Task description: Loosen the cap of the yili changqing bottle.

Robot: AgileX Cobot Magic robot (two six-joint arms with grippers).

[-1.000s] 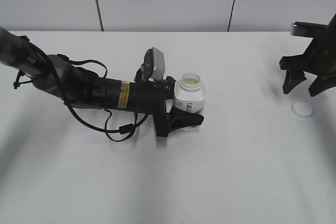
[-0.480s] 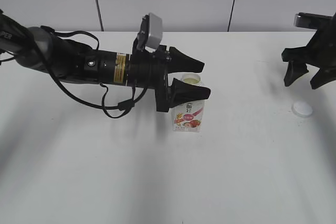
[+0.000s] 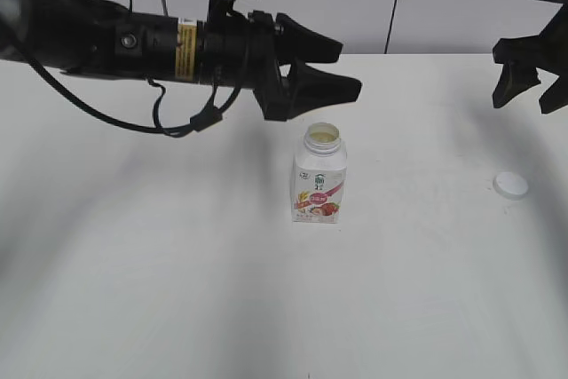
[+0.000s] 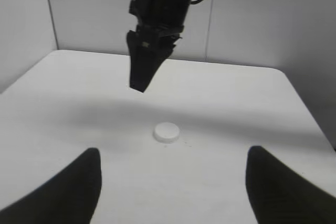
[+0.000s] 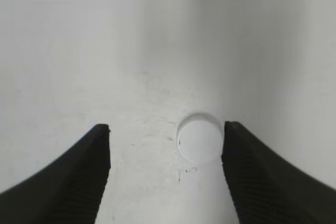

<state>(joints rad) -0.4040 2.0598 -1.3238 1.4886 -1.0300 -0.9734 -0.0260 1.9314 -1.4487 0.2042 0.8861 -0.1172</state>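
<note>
Left tool [image 3: 342,67]: fingers spread, holding nothing, raised above the bench [image 3: 177,264] and up-left of the bottle [image 3: 319,175], with clear space between them. Against the frame half a second back, it has risen off the bottle; a full second back its fingers sat around the bottle body. A yellow sticker with dark print is on the arm's barrel; the print is too small to read.

Right tool [image 3: 531,95]: fingers spread, empty, hanging at the far right edge above the bench. It stands higher in the exterior view than in both earlier frames.

Bottle: upright near the bench centre, neck open, pale contents visible inside. It stands where it did half a second ago. The label carries a dark logo at the top, a pink-red band with fruit artwork below; the characters cannot be made out.

Cap [image 3: 510,185]: off the bottle, lying flat on the bench at the right, well apart from it, position unchanged across the frames. The right wrist view shows it on the bench between that tool's fingers, close to the right-hand one [image 5: 252,177]. The left wrist view shows the cap [image 4: 166,131] below the far tool [image 4: 144,69]. No writing is visible on it.
</note>
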